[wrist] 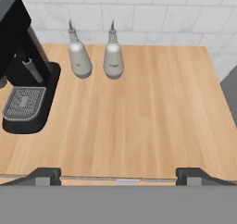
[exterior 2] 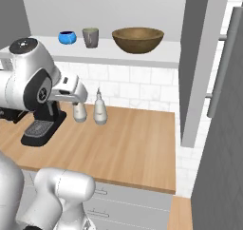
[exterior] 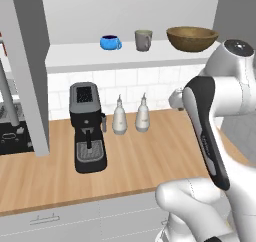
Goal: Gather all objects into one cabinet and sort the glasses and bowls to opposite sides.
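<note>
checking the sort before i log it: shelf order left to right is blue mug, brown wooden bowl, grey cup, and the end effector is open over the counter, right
Not quite. On the shelf the grey cup is in the middle, and the brown wooden bowl is at the right end; the blue mug is leftmost, as you say. The left base view shows this. The end effector is indeed open over the counter.

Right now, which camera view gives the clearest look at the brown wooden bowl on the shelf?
The right base view: the wooden bowl sits whole and unobstructed on the white shelf, right of the grey cup. In the left base view the arm is close to its right edge. The hand view looks down at the wooden counter instead.
</note>
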You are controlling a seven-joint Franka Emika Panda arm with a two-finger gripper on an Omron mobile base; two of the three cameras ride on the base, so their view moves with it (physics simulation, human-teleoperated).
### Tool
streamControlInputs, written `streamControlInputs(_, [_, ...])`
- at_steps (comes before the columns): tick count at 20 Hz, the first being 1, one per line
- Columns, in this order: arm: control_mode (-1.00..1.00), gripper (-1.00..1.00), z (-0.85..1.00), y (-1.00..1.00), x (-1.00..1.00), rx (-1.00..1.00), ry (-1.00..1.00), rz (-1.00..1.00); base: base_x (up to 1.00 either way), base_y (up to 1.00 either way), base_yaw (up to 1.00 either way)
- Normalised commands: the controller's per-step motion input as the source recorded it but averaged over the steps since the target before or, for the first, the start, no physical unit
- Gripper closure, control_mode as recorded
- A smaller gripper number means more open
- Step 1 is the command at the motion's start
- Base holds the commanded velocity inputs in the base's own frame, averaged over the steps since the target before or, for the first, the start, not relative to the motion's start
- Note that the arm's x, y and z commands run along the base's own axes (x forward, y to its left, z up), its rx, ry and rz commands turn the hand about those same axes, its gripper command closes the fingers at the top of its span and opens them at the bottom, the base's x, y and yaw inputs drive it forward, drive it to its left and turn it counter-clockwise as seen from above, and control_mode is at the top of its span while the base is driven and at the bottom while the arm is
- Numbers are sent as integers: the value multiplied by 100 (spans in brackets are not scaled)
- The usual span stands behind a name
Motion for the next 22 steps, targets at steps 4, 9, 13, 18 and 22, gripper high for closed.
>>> streamControlInputs(4, [-100, -100, 16, 0, -47, 1, 0, -19, 0, 0, 0])
streamControlInputs(9, [-100, -100, 11, -7, -38, 0, 0, -7, 0, 0, 0])
streamControlInputs(13, [-100, -100, 2, -9, -42, 0, 0, 0, 0, 0, 0])
streamControlInputs(18, [-100, -100, 0, -1, -44, 0, 0, 3, 0, 0, 0])
streamControlInputs(22, [-100, -100, 1, -2, -41, 0, 0, 1, 0, 0, 0])
